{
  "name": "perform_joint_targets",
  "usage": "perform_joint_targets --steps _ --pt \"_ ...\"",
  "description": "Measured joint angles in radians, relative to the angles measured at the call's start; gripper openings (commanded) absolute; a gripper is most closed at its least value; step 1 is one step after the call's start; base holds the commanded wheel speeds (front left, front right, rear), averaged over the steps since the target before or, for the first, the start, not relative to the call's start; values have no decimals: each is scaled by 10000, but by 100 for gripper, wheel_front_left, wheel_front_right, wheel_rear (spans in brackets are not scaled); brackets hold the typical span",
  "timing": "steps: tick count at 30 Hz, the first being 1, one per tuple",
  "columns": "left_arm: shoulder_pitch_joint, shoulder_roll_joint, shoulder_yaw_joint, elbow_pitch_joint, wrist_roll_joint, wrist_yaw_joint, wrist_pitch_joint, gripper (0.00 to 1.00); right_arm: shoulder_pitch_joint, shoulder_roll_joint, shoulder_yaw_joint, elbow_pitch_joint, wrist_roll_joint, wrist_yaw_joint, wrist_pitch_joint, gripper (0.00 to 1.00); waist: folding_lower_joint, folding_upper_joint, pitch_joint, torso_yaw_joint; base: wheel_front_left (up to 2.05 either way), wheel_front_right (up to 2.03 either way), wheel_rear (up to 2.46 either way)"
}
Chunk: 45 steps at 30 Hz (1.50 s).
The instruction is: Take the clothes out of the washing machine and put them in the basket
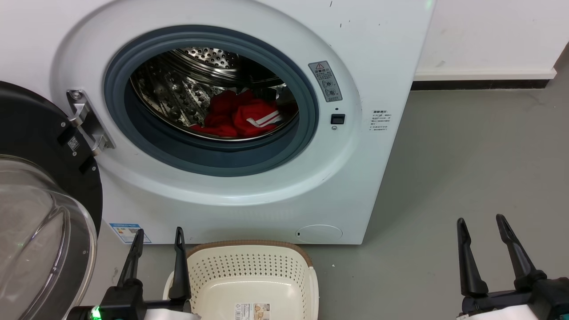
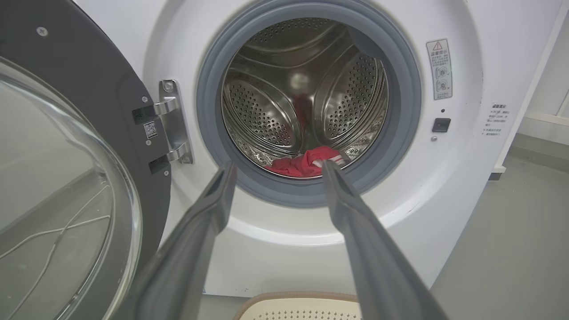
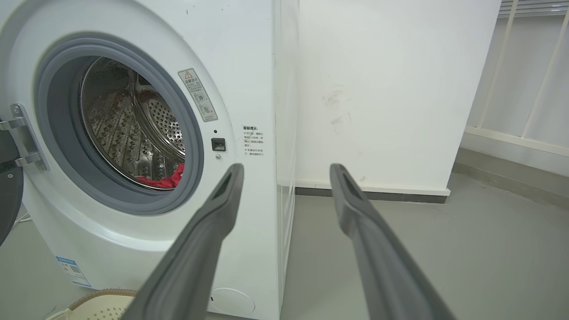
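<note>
We are hovering the left gripper and right gripper low, jaws spread and empty. The red clothes are lying at the front of the drum, and the basket is sitting on the floor in front of the washing machine, likely for a short drop.

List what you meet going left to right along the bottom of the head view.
Open black-framed glass door → dark-fingered left hand → cream-white perforated plastic basket with brown woven-look rim → dark-fingered right hand.
</note>
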Motion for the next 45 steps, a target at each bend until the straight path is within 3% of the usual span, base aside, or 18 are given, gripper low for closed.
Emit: perform_joint_targets --steps 13,18,22,34,45 --pt "-3 -2 35 54 -125 42 0 100 1 0 92 -31 4 0 0 100 0 0 -31 5 0 0 0" --pt "-220 4 236 345 -111 -274 -2 100 -8 0 144 -56 -12 0 0 100 0 0 17 -42 0 0 0" --pt "-1262 146 610 988 -38 -838 -2 100 -224 0 234 -161 -59 0 0 100 -1 0 215 -135 0 0 0" --pt "-4823 1302 1348 2869 6 -1547 -2 100 -1099 -6 341 -418 40 0 0 100 1 0 1555 -783 0 0 0" --pt "-8002 2522 449 5369 -31 -1768 0 100 -2066 -8 311 -669 257 0 0 100 2 0 3254 -1331 0 0 0"
